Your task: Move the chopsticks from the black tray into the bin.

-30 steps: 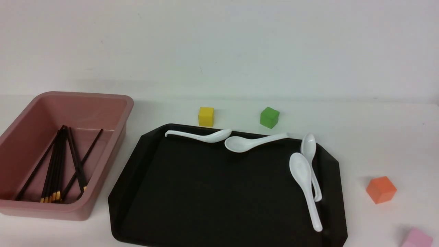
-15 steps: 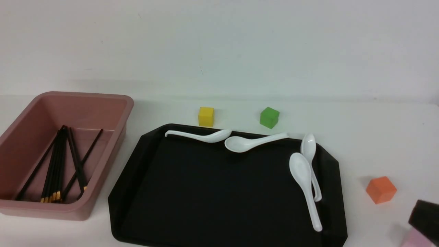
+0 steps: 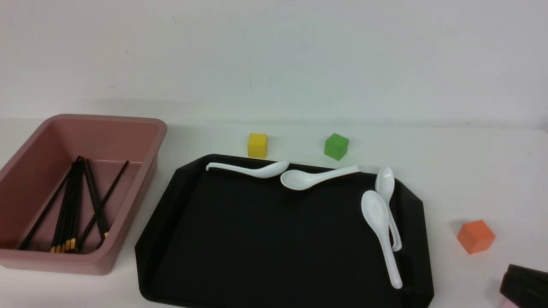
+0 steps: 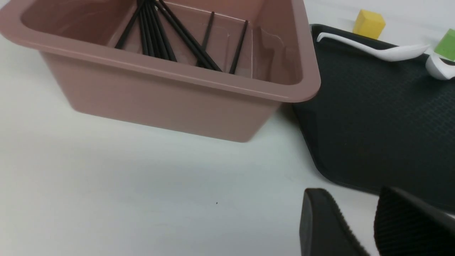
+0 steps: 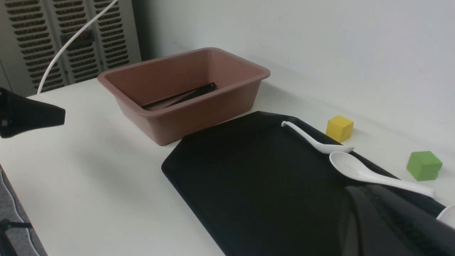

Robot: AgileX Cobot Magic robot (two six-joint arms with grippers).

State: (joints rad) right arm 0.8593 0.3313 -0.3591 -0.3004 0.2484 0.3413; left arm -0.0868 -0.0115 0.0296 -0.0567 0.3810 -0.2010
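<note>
The black tray (image 3: pixel 265 239), matte and fine-textured, with cut corners and a low rim, ran off the front view's lower edge. The bin (image 3: pixel 112 118), smooth dusty-pink plastic with a thick rounded rim, was cropped on its left side. Right gripper (image 5: pixel 366 193): mostly out of frame, jaws closed, nothing held. Left gripper (image 4: pixel 355 199): ribbed pads slightly parted, empty. Four glossy white spoons (image 3: pixel 376 214) lay along the tray's far and right sides. The chopsticks (image 3: pixel 72 205), thin and black with gold ends, lay fanned inside the bin; their number could not be determined.
</note>
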